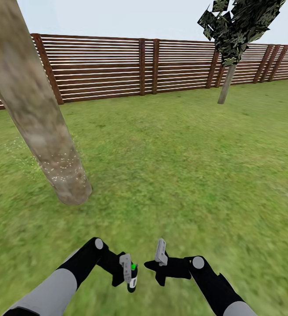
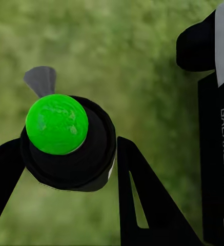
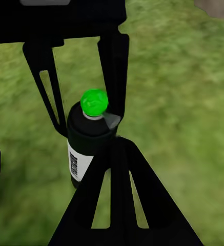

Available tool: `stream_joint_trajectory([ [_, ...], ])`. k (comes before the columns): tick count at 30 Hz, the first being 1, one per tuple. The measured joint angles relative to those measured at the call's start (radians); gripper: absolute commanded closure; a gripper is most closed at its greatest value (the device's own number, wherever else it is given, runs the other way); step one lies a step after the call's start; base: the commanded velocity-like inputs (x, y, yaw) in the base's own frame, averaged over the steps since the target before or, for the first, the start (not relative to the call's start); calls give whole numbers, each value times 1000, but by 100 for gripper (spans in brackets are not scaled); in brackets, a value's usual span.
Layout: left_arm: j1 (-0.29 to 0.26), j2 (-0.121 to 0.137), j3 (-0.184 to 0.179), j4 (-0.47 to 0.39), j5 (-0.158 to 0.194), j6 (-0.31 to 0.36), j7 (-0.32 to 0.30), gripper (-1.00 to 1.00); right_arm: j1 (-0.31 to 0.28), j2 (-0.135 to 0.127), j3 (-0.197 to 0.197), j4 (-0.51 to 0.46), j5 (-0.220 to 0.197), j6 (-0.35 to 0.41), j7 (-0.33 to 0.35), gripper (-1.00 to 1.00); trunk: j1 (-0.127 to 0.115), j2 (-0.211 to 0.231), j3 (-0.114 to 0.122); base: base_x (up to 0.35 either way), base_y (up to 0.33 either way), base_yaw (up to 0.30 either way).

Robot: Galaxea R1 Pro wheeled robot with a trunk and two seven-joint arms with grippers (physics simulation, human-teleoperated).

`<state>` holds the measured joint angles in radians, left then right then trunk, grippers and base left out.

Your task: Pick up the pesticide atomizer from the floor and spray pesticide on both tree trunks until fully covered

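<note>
The near tree trunk (image 1: 38, 118) runs out of my head view at the top, so its crown is cut off, and the lettering on the atomizer's white label is too blurred to read. The pesticide atomizer (image 3: 88, 141) is a black bottle with a bright green round cap and a small grey nozzle beside it. Whitish specks of pesticide (image 1: 60, 164) dot the trunk's lower part and the lawn (image 1: 183, 175) to its left. My left gripper (image 1: 128, 270) is closed around the bottle, fingers pressing either side, low over the grass. My right gripper (image 1: 160, 254) sits just beside it; its jaws are closed.
</note>
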<state>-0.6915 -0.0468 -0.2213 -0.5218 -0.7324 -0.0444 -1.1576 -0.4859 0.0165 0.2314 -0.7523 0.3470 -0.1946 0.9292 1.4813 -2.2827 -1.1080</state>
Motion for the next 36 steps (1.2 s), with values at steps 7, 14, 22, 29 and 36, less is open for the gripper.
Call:
stream_joint_trajectory([
  [7,0,-17,0,0,0,0,-1,100,0,0,0,0,0,0,0,100,0,0,0,0,0,0],
  [14,0,-28,3,-2,1,2,9,100,0,0,0,0,-1,0,0,100,0,0,0,0,0,0],
  [22,0,-35,6,-5,3,3,11,100,0,0,0,0,0,0,0,100,0,0,0,0,0,0],
  [29,0,-52,6,-4,2,3,12,100,0,0,0,0,-1,0,0,100,0,0,0,0,0,0],
  [36,0,-57,6,-10,3,3,11,100,0,0,0,0,-1,0,0,100,0,0,0,0,0,0],
])
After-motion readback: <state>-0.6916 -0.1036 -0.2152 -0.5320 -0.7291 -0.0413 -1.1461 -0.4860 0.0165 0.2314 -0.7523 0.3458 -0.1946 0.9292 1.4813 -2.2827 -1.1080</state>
